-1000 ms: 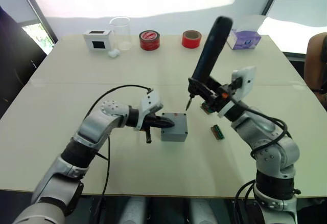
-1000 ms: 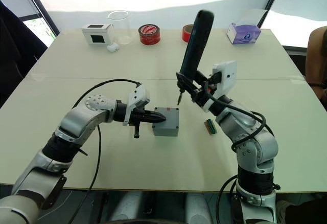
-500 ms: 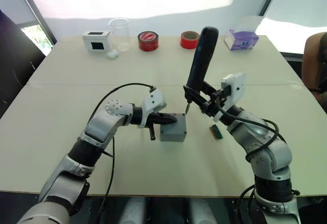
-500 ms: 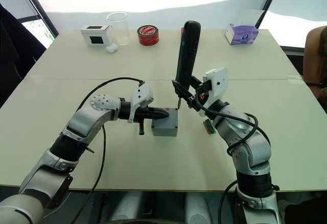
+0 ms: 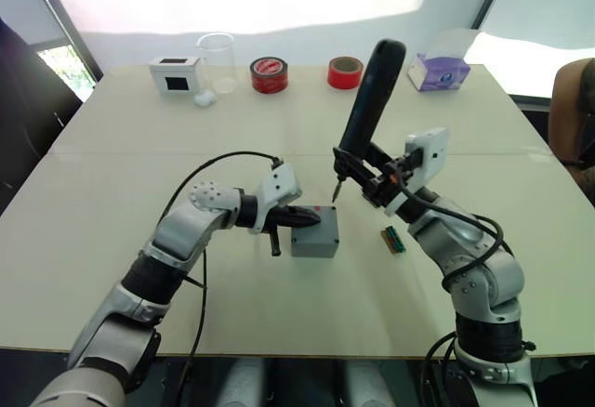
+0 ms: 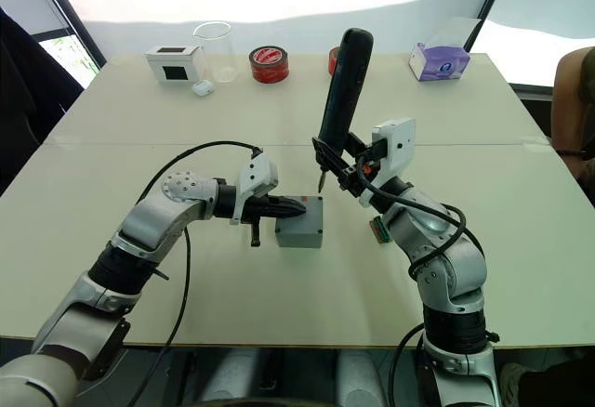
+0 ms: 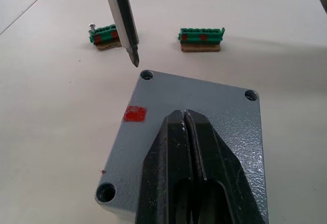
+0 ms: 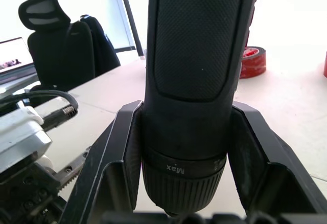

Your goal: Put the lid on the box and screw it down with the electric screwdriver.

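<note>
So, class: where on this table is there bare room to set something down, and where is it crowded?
Free: the near table edge in front of the box, and the wide middle band between the box and the back row. Crowded: the back row of white box, beaker, tape rolls and tissue box; and around the lid, with both grippers, the electric screwdriver and green connector strips.

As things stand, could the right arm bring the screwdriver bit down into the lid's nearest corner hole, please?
Probably yes. The electric screwdriver bit hangs just above that hole on the lid, with nothing between them; the left pincer, shut, rests on the lid's middle, away from the corner.
</note>
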